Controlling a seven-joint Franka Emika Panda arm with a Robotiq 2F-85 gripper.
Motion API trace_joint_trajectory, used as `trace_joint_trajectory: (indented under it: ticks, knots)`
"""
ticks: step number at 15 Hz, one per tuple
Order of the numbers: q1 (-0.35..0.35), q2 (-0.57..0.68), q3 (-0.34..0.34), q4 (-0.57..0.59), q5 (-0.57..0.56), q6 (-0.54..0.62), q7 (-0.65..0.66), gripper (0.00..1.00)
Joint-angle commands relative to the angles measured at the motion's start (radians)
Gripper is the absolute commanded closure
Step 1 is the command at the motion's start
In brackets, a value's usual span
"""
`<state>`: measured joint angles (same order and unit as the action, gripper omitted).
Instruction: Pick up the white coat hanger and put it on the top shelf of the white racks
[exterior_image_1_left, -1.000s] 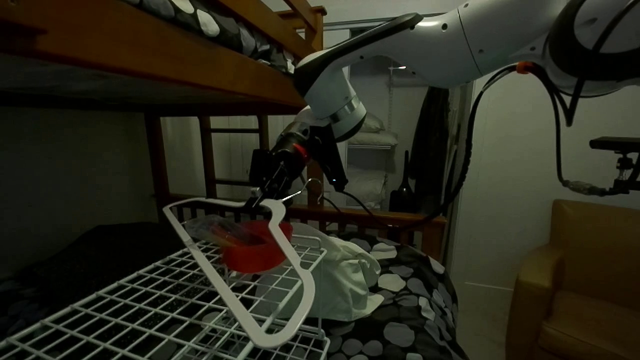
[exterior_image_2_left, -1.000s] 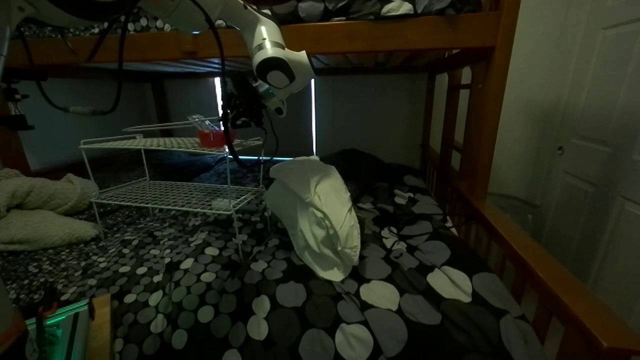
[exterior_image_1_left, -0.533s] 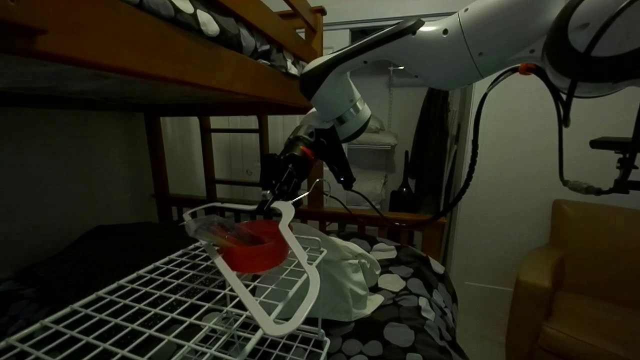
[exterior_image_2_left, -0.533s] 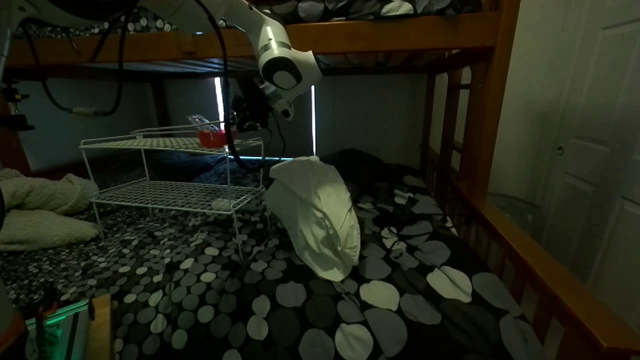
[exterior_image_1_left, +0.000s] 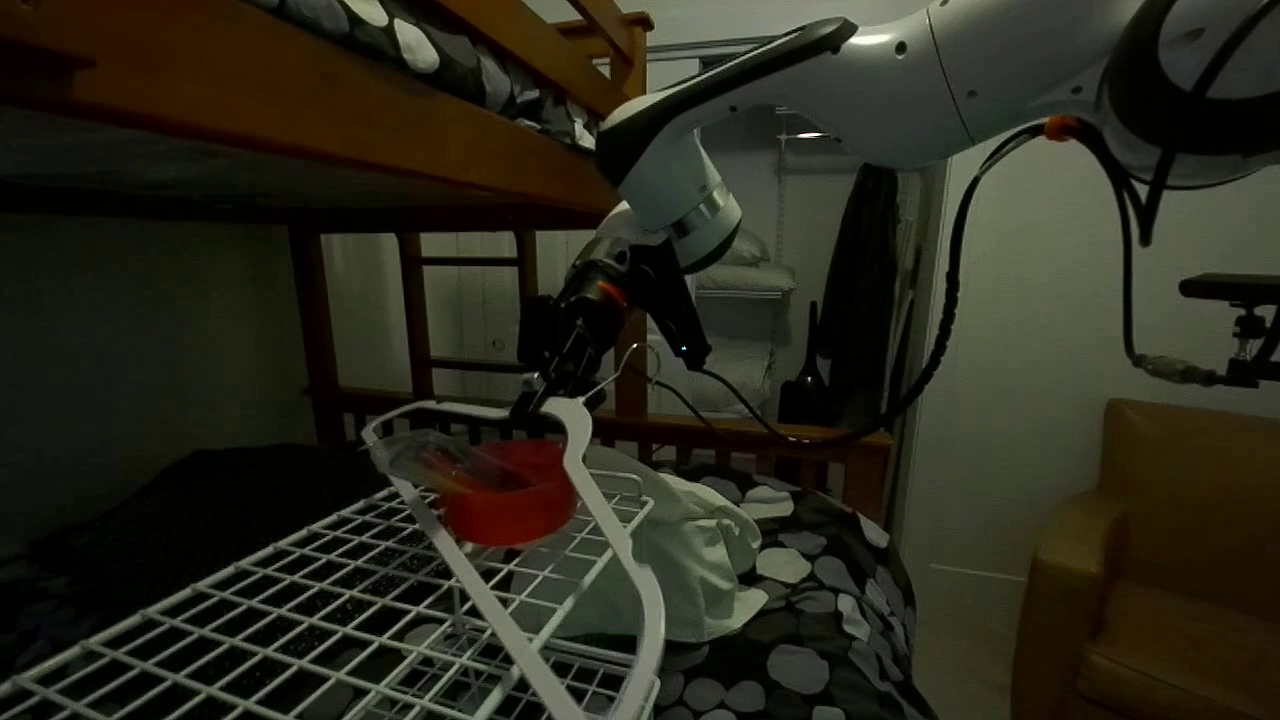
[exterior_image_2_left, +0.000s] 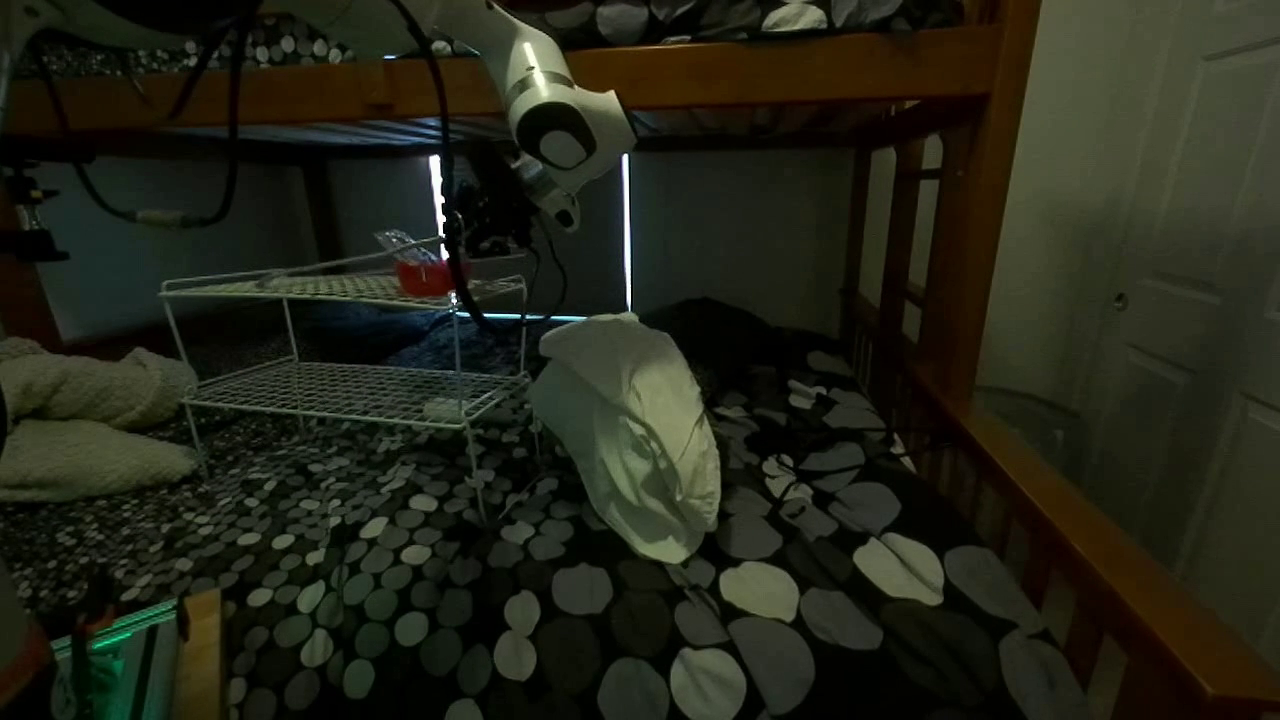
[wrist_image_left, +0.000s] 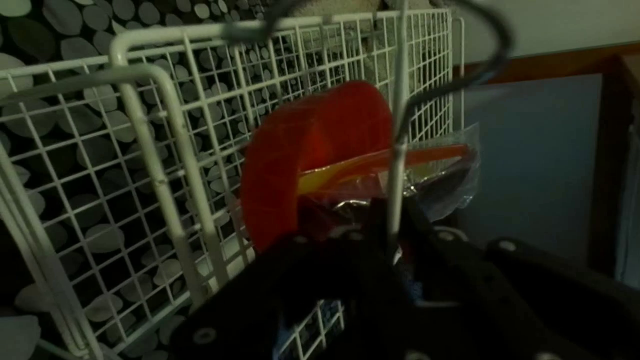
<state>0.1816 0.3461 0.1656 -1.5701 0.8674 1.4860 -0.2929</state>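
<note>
The white coat hanger (exterior_image_1_left: 655, 600) hangs tilted from my gripper (exterior_image_1_left: 548, 396) over the white rack (exterior_image_1_left: 300, 542) in an exterior view, its lower end cut off by the frame. The gripper is opening on it near the base of its metal hook. In the wrist view, the hook's wire (wrist_image_left: 397, 170) runs up from between the fingertips (wrist_image_left: 397, 225). In an exterior view the hanger (exterior_image_2_left: 340, 264) slants down left to the level of the top shelf (exterior_image_2_left: 330, 291); I cannot tell whether it touches. My gripper (exterior_image_2_left: 490, 240) is dark there, partly behind a cable.
A red bowl (exterior_image_1_left: 510, 512) with a clear-wrapped packet (exterior_image_1_left: 440, 462) stands on the top shelf, close under the gripper and hanger. A white cloth (exterior_image_2_left: 635, 430) lies on the bed beside the rack. The upper bunk's wooden rail (exterior_image_2_left: 780, 75) runs above the arm.
The gripper has shifted slightly right in an exterior view. The hanger's far end has swung lower, out of that frame, and it now slants toward the top shelf. The grip is opening.
</note>
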Motion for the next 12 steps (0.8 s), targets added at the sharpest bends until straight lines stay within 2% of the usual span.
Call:
trace_joint_trajectory:
  ticks: [1, 5, 8, 11, 12]
  knots:
    - [-0.012, -0.059, -0.004, -0.021, -0.077, -0.053, 0.013, 0.55]
    - [-0.029, -0.111, -0.021, -0.025, -0.169, -0.083, 0.018, 0.24]
    - [-0.039, -0.139, -0.043, -0.031, -0.301, -0.068, 0.053, 0.01]
    - [-0.053, -0.162, -0.06, -0.046, -0.427, -0.035, 0.107, 0.0]
    - [-0.07, -0.172, -0.064, -0.056, -0.419, -0.054, 0.101, 0.0]
